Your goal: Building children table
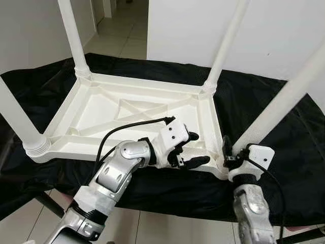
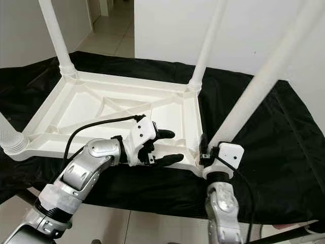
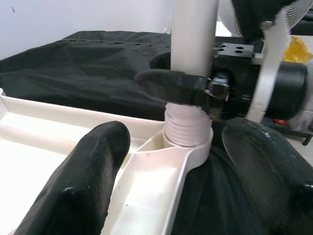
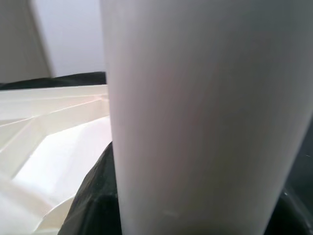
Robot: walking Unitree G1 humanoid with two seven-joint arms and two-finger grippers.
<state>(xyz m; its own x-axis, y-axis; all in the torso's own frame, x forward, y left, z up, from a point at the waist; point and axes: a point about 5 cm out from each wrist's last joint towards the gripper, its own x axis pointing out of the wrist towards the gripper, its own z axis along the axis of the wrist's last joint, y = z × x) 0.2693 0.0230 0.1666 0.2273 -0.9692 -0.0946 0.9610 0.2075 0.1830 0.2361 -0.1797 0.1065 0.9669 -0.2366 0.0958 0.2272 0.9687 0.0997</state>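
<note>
A white plastic children's table (image 1: 101, 109) lies upside down on a black cloth, its legs pointing up. My right gripper (image 1: 231, 155) is shut on the near right leg (image 1: 284, 101), just above the threaded socket (image 3: 188, 129) at the table's corner. In the left wrist view one of its black fingers (image 3: 171, 85) wraps round that leg (image 3: 193, 39). My left gripper (image 1: 199, 149) stands open over the table's near rim, a little left of that corner, with nothing between its fingers (image 3: 83, 181). The right wrist view looks straight at the leg (image 4: 205, 112) from very close.
Three other legs stand in their corners: far left (image 1: 73, 35), far right (image 1: 226, 46) and near left (image 1: 18, 119). The black cloth (image 1: 274, 117) covers the whole support surface. Tiled floor (image 1: 122, 35) and a white wall lie behind.
</note>
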